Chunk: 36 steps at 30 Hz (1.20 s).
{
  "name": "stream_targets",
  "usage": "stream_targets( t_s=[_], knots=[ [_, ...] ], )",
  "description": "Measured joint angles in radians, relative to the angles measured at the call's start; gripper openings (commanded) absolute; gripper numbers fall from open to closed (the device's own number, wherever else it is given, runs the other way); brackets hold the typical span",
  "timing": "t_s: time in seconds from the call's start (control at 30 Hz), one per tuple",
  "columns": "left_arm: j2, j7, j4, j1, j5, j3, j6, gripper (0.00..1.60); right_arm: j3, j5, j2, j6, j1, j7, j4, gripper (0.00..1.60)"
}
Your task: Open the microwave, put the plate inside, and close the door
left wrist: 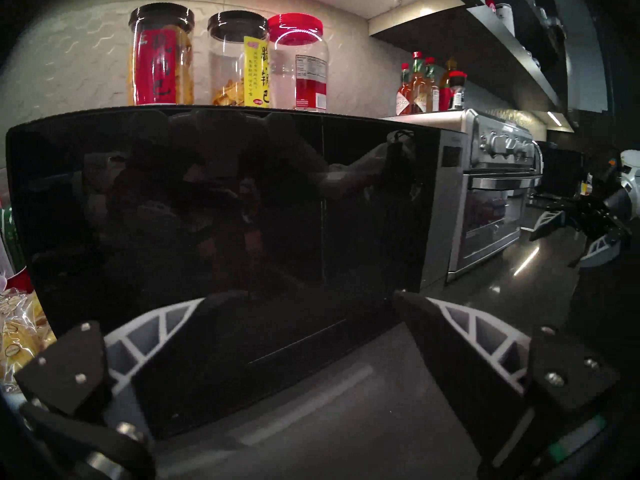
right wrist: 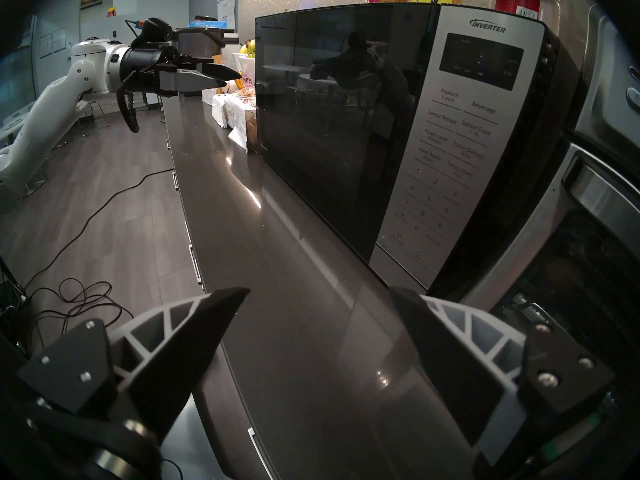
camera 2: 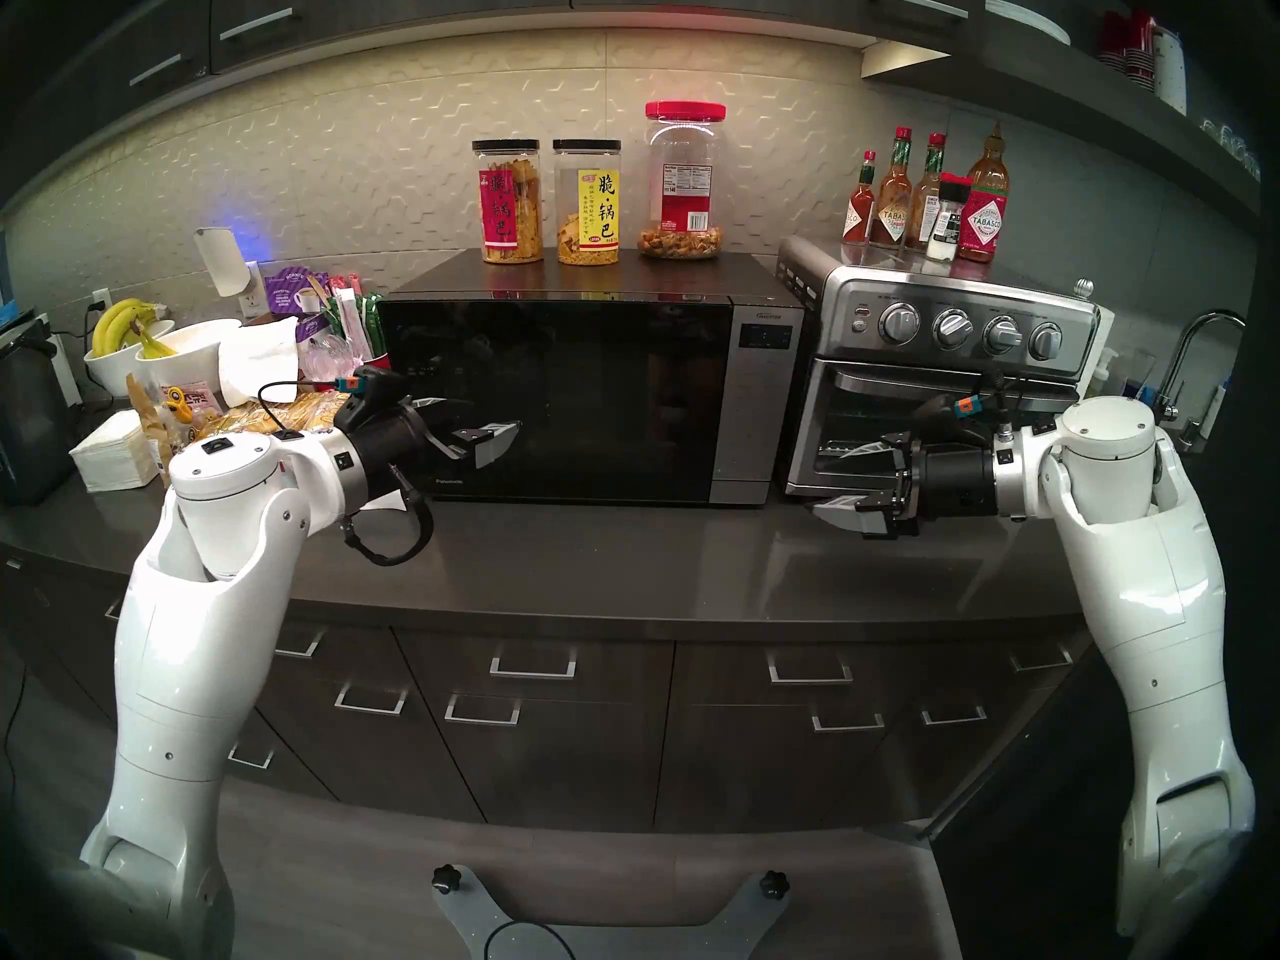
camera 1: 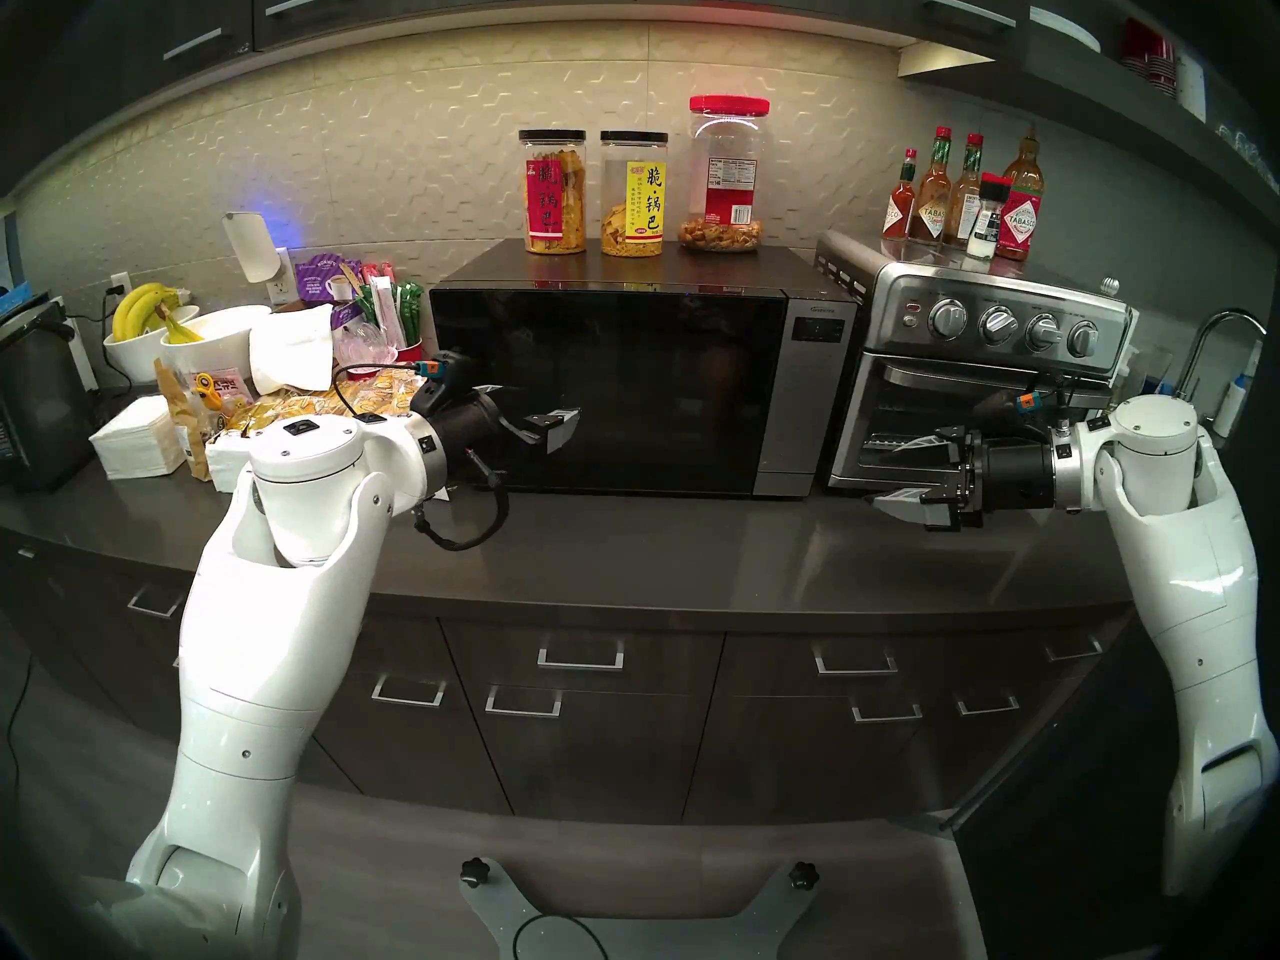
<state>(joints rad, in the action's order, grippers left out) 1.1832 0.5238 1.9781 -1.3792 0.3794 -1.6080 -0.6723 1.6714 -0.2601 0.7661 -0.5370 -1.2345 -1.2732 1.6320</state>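
Both grippers, left (camera 1: 554, 431) and right (camera 1: 900, 472), are gaping empty; the shut door (camera 1: 609, 390) may be hiding the plate.

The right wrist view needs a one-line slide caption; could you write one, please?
Open right hand hovers over the countertop beside the closed microwave, left hand beyond.

A dark grey glossy counter (camera 1: 623, 557) runs wall to wall, with dark wood drawers (camera 1: 582, 716) and steel bar handles below it. Behind, a pale tiled backsplash (camera 1: 388, 148) with a raised zigzag pattern glows under warm strip lighting from the dark upper cabinets (camera 1: 291, 9). To the right, open shelves (camera 1: 1143, 44) carry stacked red cups. A faucet (camera 1: 1209, 345) rises at the far right. The floor (right wrist: 104, 178) is grey wood plank, with black cables trailing across it
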Motion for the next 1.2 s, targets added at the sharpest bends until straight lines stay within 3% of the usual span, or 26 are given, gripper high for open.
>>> stream_targets(
  t_s=[0.57, 0.97, 1.2],
  knots=[
    [-0.065, 0.259, 0.199, -0.228, 0.075, -0.238, 0.01, 1.6, 0.0, 0.0, 0.0, 0.0, 0.0, 0.0, 0.0, 1.6],
    [0.011, 0.427, 0.246, -0.381, 0.075, -0.407, 0.019, 1.6, 0.0, 0.0, 0.0, 0.0, 0.0, 0.0, 0.0, 1.6],
    [0.074, 0.486, 0.281, -0.466, 0.033, -0.474, 0.098, 1.6, 0.0, 0.0, 0.0, 0.0, 0.0, 0.0, 0.0, 1.6]
  ],
)
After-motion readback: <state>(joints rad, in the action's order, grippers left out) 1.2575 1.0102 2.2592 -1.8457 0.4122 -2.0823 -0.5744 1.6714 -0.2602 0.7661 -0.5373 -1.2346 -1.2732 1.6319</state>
